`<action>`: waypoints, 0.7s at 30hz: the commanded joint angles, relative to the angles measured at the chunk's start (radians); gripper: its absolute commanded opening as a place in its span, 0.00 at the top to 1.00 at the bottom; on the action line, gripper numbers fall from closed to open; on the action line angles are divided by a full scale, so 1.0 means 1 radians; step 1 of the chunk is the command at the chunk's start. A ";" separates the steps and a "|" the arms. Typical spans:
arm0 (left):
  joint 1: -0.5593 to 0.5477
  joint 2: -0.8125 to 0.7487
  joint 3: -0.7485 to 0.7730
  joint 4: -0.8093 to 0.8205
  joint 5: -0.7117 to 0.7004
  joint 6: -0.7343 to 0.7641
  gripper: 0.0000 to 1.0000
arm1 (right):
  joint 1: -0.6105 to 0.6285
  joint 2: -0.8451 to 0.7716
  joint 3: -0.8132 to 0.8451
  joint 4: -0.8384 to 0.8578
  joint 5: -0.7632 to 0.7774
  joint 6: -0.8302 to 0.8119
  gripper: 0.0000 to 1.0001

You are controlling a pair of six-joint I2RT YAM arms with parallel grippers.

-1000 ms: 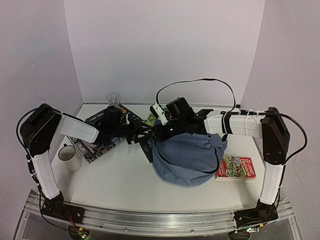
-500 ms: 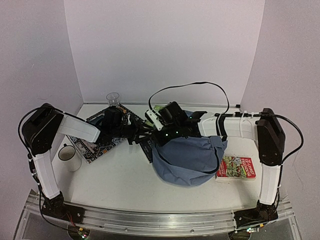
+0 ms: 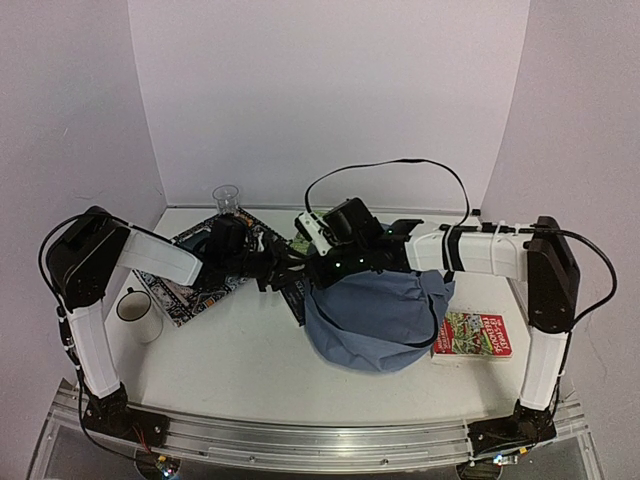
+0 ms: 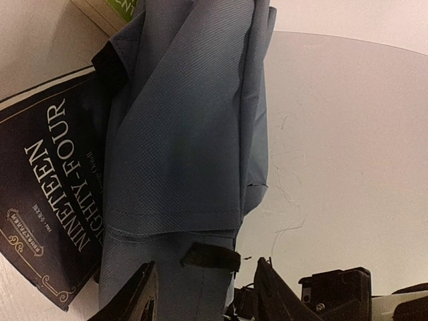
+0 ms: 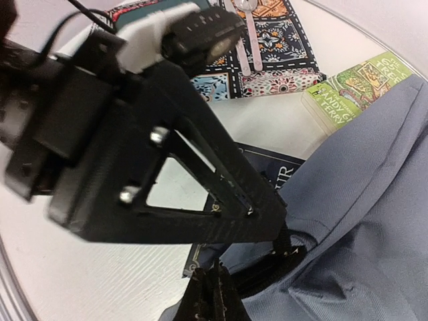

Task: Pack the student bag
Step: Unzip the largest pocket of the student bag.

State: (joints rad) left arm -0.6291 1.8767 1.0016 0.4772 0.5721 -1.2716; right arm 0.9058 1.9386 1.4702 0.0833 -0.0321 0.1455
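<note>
Left gripper (image 4: 208, 301): jaws spread wide, straddling a fold of the bag (image 3: 375, 310) with a small black tab between them. Only the finger (image 4: 137, 297) tips show in the left wrist view; the rest is cut off by the lower frame edge. Right gripper (image 5: 211, 297): fingers pressed together on the bag's dark edge trim. The exact grasp point is dim and partly cut off at the bottom of the right wrist view, where the left arm's black frame blocks much of the picture. The bag slumps on the tabletop (image 3: 250, 350) right of centre, its left edge between the two grippers. A dark book (image 4: 47, 200) lies partly under that edge, its title almost fully clear of the fabric. A green book (image 5: 354, 83) shows much of its cover beyond the bag. A red book (image 3: 475, 335) lies just right of the bag, and a mug (image 3: 135, 308) stands at the near left.
</note>
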 commanded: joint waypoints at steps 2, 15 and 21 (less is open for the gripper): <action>-0.015 0.046 0.073 0.023 0.044 0.017 0.51 | 0.004 -0.105 -0.075 0.057 -0.056 0.067 1.00; -0.033 0.112 0.163 0.020 0.072 0.025 0.69 | 0.004 -0.138 -0.149 0.116 -0.131 0.079 1.00; -0.034 0.135 0.179 0.020 0.069 0.031 0.99 | 0.004 -0.182 -0.178 0.119 -0.150 0.073 1.00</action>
State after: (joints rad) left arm -0.6586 1.9977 1.1248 0.4704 0.6363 -1.2562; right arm 0.9040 1.8444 1.3119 0.1897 -0.1325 0.2153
